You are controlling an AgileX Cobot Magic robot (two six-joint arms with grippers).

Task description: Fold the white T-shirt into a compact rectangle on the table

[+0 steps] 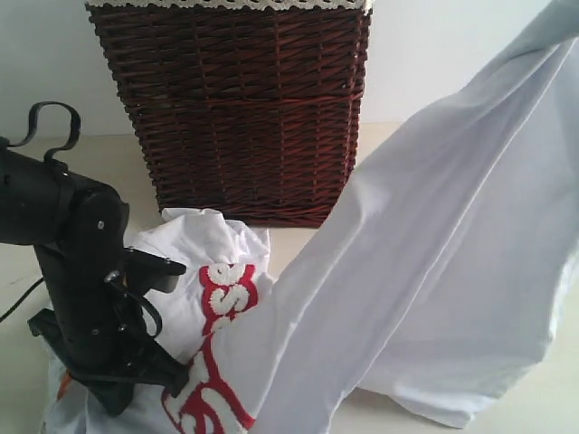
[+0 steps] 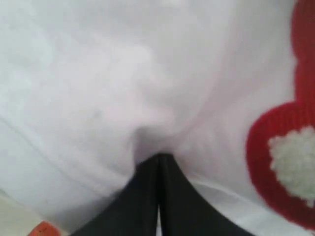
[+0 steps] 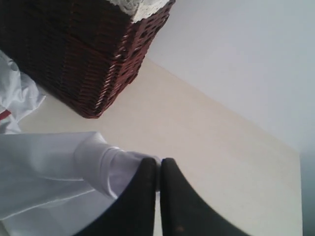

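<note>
I see my left tool (image 2: 158, 157) clenched on the white T-shirt (image 1: 434, 271) at lower left, beside the red lettering (image 1: 222, 294). My right tool (image 3: 158, 162) pinches a folded edge, cloth stretched up to upper right. The rest lies on the surface (image 1: 18, 271) before the wicker basket (image 1: 244, 108).

The white T-shirt (image 1: 434, 271) is thin, soft cloth, matt, hanging in smooth folds with a faint sheen where light catches it. Its letters (image 1: 226, 294) are fuzzy white pile, towel-rough, edged in dense red stitching. The basket (image 1: 244, 117) is dark brown woven wicker, ribbed and slightly glossy, topped by a white lace trim (image 1: 226, 4). The desk (image 3: 197, 137) is smooth, matt and pale cream. The arm (image 1: 81, 271) has a hard black casing with a dull shine. The left claw (image 2: 158, 164) and right claw (image 3: 158, 169) look smooth, matt black. The wall (image 3: 246, 49) is plain and matt.
</note>
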